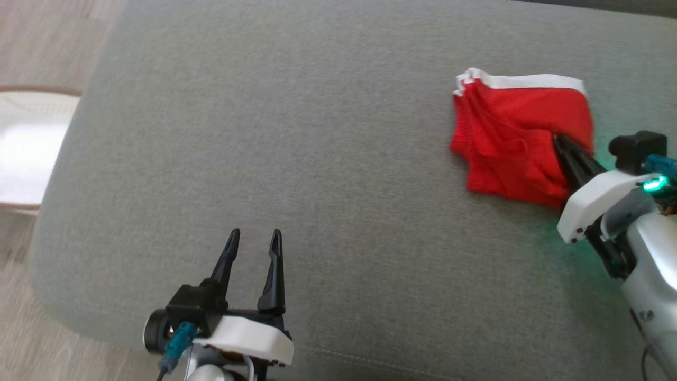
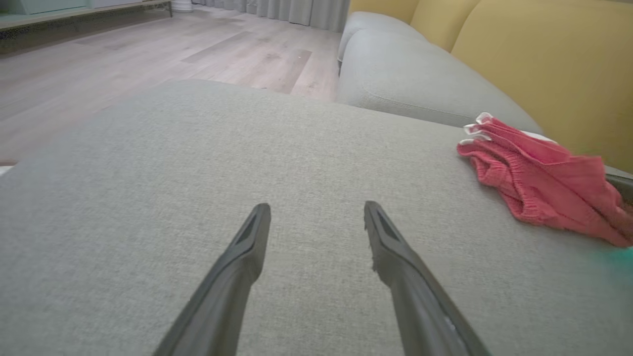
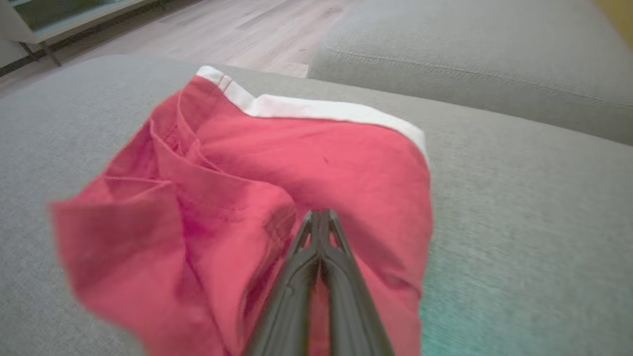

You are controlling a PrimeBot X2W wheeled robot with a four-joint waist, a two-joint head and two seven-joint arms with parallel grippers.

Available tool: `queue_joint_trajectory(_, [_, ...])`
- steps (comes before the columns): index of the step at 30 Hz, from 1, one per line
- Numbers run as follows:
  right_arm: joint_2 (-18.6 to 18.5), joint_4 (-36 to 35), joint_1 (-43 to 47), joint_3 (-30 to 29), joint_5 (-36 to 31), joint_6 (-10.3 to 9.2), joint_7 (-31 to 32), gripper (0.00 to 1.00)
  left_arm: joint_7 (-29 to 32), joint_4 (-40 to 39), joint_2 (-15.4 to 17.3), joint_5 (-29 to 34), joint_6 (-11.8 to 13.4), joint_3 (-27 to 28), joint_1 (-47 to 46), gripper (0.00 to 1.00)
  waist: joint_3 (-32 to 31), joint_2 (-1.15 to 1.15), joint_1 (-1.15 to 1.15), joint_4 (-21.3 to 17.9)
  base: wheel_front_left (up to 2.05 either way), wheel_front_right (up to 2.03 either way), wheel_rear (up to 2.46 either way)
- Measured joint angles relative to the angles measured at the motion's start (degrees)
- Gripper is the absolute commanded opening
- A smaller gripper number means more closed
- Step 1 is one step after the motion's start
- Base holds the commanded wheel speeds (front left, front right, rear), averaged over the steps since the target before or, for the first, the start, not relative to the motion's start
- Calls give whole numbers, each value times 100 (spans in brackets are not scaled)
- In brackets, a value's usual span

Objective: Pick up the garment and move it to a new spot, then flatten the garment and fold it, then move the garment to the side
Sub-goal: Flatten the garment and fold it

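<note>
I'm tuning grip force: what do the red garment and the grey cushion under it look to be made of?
The red garment looks like thin, soft, matte cloth, knit or woven unclear; it creases into folds, with a white band on one edge. The grey cushion seems padded, covered in matte heathered woven upholstery with a stitched seam.

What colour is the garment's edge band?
The band is white; clearest in the right wrist view.

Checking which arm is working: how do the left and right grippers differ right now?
The left gripper has its dark fingers spread; the right gripper has them pressed together. The left gripper is over bare grey fabric cushion; the right gripper pinches the crumpled red garment with white trim. Both share long dark fingers.
</note>
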Motion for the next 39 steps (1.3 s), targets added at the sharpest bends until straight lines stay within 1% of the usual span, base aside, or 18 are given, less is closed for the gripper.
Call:
queue_joint_trajectory(3, [-107, 120, -153, 237, 101, 0, -89, 0, 0, 2, 0, 0, 8, 0, -51, 100, 23, 0, 0, 94, 0, 0, 0])
queue_joint_trajectory(6, [-116, 88, -218, 584, 281, 0, -147, 0, 0, 2, -1, 1, 21, 4, -66, 100, -32, 0, -1, 97, 0, 0, 0])
queue_joint_trajectory(11, [-135, -247, -216, 1312, 672, 0, -134, 0, 0, 0, -1, 1, 26, 8, -65, 100, -101, 0, -1, 36, 0, 0, 0])
queue_joint_trajectory(15, [-162, -516, -209, 1855, 951, 0, 88, 0, 0, -1, -1, 1, 27, 8, -65, 100, -123, 0, -1, -25, 0, 0, 0])
queue_joint_trajectory(21, [-209, -653, -173, 2252, 1133, 0, 223, 0, 0, 0, -1, 0, 30, 16, -64, 100, -170, 0, -1, -86, 0, 0, 0])
queue_joint_trajectory(25, [-189, -671, -30, 2350, 1214, 0, 181, 0, 0, 1, -1, 0, 69, 48, -40, 100, -274, 0, -1, -144, 0, 0, 0])
queue_joint_trajectory(28, [-98, -726, 137, 2268, 1302, 0, -92, 0, 0, 2, -1, 1, 67, 147, 20, 100, -402, 0, -1, -222, 0, 0, 0])
queue_joint_trajectory(31, [-38, -808, 328, 1936, 1371, 0, -463, 0, 0, 35, 0, 21, 56, 231, 179, 100, -567, 0, -1, -318, 0, 0, 0])
queue_joint_trajectory(35, [-56, -898, 672, 1219, 1366, 0, -916, 0, 0, 92, 2, 172, -40, 419, 359, 100, -808, 0, -1, -485, 0, 0, 0])
queue_joint_trajectory(36, [-58, -906, 786, 980, 1341, 0, -1032, 15, 0, 110, 2, 216, -80, 469, 388, 100, -870, 0, -1, -527, 0, 0, 0])
queue_joint_trajectory(37, [-66, -926, 903, 731, 1278, 0, -1122, 42, 0, 127, 1, 248, -115, 536, 422, 100, -927, 0, -1, -569, 0, 0, 0])
queue_joint_trajectory(38, [-74, -947, 1033, 447, 1189, 0, -1192, 82, 0, 152, 3, 281, -142, 588, 449, 100, -984, 0, -1, -616, 0, 0, 0])
queue_joint_trajectory(39, [-74, -981, 1162, 196, 1102, 0, -1234, 100, 0, 164, 4, 314, -146, 649, 481, 100, -1034, 0, -1, -663, 0, 0, 0])
